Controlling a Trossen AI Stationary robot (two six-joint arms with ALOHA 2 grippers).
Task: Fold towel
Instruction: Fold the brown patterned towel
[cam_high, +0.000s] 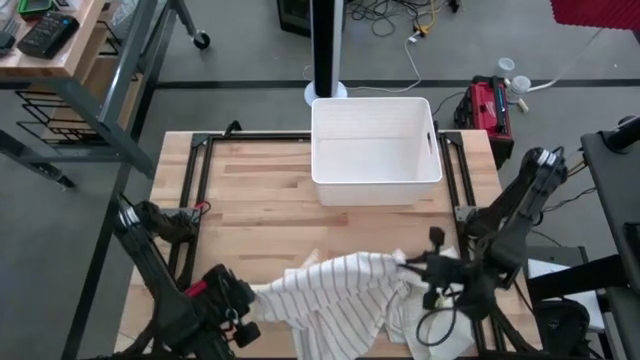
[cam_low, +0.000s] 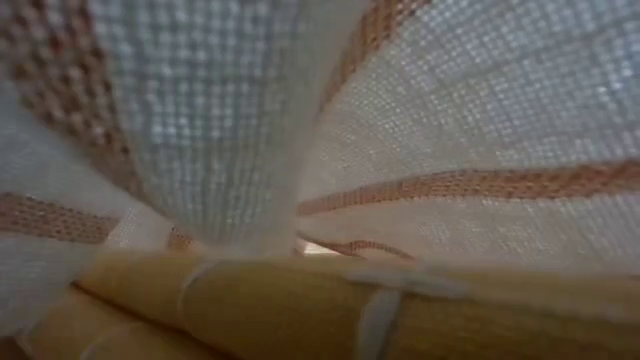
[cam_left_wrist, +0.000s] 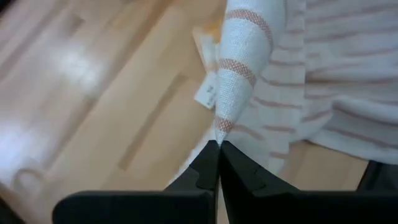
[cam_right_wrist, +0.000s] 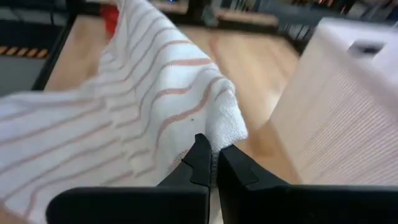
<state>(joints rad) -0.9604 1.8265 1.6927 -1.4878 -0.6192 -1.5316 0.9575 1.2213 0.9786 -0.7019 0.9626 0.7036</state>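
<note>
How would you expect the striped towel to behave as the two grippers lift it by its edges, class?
Probably floppy: the towel lies crumpled between the left gripper and right gripper, both shut on its cloth. It looks light, since thin pinches hold it. Its woven weave likely resists slipping.

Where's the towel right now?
The striped towel is bunched at the table's near edge in the high view, held between left gripper and right gripper.
</note>
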